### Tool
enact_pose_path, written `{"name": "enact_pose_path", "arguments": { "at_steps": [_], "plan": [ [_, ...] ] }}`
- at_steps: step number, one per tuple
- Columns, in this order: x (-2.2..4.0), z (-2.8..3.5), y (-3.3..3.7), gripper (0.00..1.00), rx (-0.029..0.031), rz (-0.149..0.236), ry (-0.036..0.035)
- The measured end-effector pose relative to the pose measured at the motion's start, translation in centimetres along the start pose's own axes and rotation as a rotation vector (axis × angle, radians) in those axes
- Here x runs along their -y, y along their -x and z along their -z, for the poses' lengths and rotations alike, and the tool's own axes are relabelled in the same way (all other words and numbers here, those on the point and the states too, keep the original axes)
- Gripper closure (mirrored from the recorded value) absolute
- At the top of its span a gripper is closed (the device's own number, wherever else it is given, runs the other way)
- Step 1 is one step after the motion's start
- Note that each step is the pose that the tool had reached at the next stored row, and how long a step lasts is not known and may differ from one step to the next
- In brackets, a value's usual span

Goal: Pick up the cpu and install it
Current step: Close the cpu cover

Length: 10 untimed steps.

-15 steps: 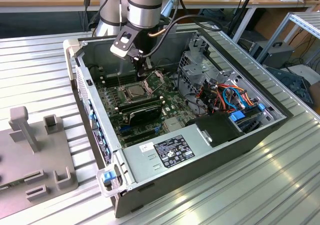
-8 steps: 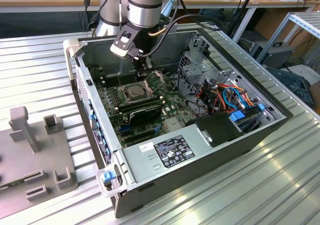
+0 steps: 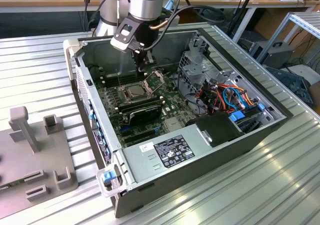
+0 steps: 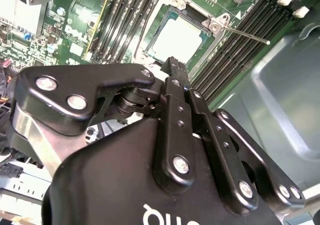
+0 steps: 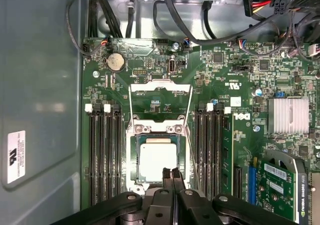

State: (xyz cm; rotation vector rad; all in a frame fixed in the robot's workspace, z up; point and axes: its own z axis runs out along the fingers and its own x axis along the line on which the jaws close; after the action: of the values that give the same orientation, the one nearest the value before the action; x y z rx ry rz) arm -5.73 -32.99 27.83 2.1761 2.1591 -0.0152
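The cpu [image 5: 157,157] lies flat in its socket on the green motherboard [image 5: 235,135], its silver-grey top facing up; it also shows in the exterior view [image 3: 136,91] and in the second wrist view [image 4: 177,37]. The shiny socket frame [image 5: 160,99] stands hinged open beside it. My gripper [image 5: 171,174] hangs just above the edge of the cpu, its two black fingers pressed together with nothing between them. In the exterior view the gripper [image 3: 141,65] reaches down into the open computer case [image 3: 92,110] over the socket.
Black memory slots [image 5: 102,155] flank the socket on both sides. A black card [image 3: 145,116], a power supply [image 3: 165,152], a drive cage [image 3: 200,70] and coloured cables [image 3: 232,97] fill the case. A grey fixture [image 3: 35,155] stands outside on the exterior view's left.
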Motion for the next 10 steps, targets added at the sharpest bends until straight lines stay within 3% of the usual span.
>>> {"name": "enact_pose_path", "arguments": {
  "at_steps": [6, 10],
  "plan": [
    [-0.03, 0.24, 0.02, 0.89, -0.0001, 0.000, 0.0001],
    [-0.70, 0.21, 0.01, 0.89, 0.0000, 0.000, 0.0000]
  ]
}}
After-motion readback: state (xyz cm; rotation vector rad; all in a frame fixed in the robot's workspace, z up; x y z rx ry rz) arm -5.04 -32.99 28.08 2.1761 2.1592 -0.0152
